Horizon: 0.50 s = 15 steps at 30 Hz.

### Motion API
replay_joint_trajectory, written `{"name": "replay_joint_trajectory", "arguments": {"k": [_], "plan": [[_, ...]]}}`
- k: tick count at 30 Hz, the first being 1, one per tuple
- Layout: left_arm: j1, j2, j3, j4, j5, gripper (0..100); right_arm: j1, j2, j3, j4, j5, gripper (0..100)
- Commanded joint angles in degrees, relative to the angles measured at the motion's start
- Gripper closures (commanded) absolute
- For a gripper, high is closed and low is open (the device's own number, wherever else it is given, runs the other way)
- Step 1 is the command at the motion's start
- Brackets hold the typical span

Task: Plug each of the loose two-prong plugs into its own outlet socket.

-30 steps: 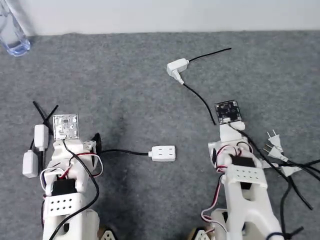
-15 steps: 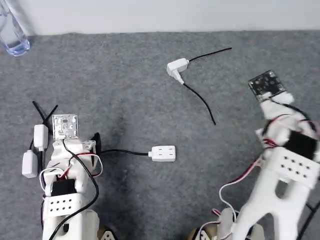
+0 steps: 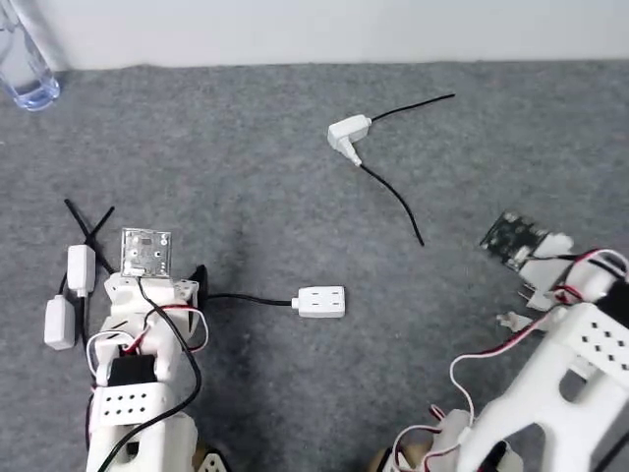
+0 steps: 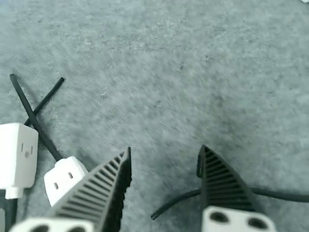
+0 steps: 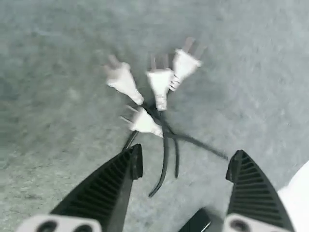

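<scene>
Where the grey table [image 3: 226, 167] meets the wall at its far left corner, a clear glass [image 3: 25, 74] stands. Nearer, along the left edge, the first outlet socket [image 3: 81, 267] and the second outlet socket [image 3: 59, 322] lie close together, both on black leads. Just beside them is the left gripper [image 4: 165, 152], its jaws parted with a black cord on the table between them. Near the middle of the table lies the third outlet socket [image 3: 321, 301], slots facing up. Its black cord [image 3: 246, 297] runs back toward the left arm. Farther back sits a white outlet socket with a plug already in it, each on its own black lead. At the right edge the right gripper [image 5: 188, 152] hangs with its jaws spread wide and holding nothing. It is above the bunch of four two-prong plugs [image 5: 159, 84], which lie loose on the table. Their prongs point away from the gripper and their dark leads gather between its fingers.
</scene>
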Motion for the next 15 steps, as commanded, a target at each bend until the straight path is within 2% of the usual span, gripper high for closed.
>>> {"name": "replay_joint_trajectory", "arguments": {"k": [1,7,11,15], "plan": [[0.35,-0.70,-0.48,-1.49,-0.79,79,-3.12,-0.22,2.73,-7.08,-0.09,71.9],[0.35,-0.70,-0.48,-1.67,-0.97,79,-5.32,6.46,11.60,-28.00,-5.36,71.9],[0.62,-0.70,-0.48,-1.67,-1.05,79,-5.14,16.48,8.70,-30.99,-6.24,71.9],[0.70,-0.70,-0.48,-1.67,-1.05,79,-4.26,26.07,1.49,-32.48,-13.10,71.9]]}}
